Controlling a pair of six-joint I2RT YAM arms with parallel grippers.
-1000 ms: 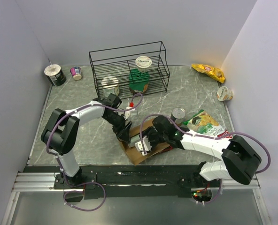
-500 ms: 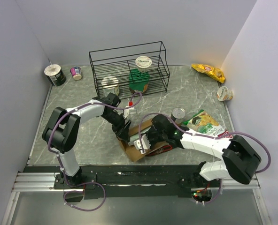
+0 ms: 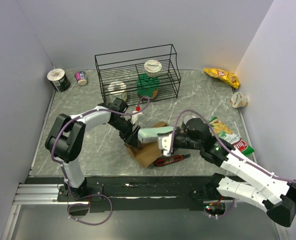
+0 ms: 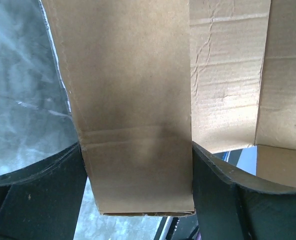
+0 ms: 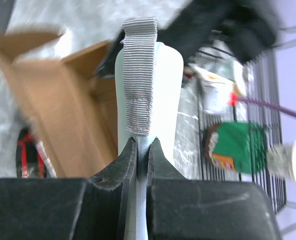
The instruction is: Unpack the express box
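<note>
The box point(image 3: 144, 154) lies on the table point(image 3: 88, 150) in front of the two arm bases, well short of the rack point(image 3: 163, 75). Its long axis slants from near-left to far-right and its open side faces up. The left gripper point(image 3: 132, 137) is at the box's left end. Its jaws stand wide and clamp a cardboard panel that fills the gap from finger to finger, pinning the box down. The right gripper point(image 3: 166, 141) hangs just right of the box's middle, so the box lies to its left and below it. Its jaws are pinched nearly together on the grey strap point(image 5: 140, 75) of a pale green thing, perhaps a pouch point(image 3: 150, 133). The pouch lies crosswise over the box, its free end pointing at the left gripper. Carrying the pouch off calls for going up and to the right, away from the held end, and the right arm is the one placed to do it.

Counted:
- one rack with three things in it
- one box
- one pouch
- two bags at the right, one green point(image 3: 223, 132) and one yellow point(image 3: 220, 75)
- three loose cups point(image 3: 58, 79) point(image 3: 80, 76) point(image 3: 239, 100)
- one red-and-black tool point(image 3: 170, 160) beside the box's near edge
</note>
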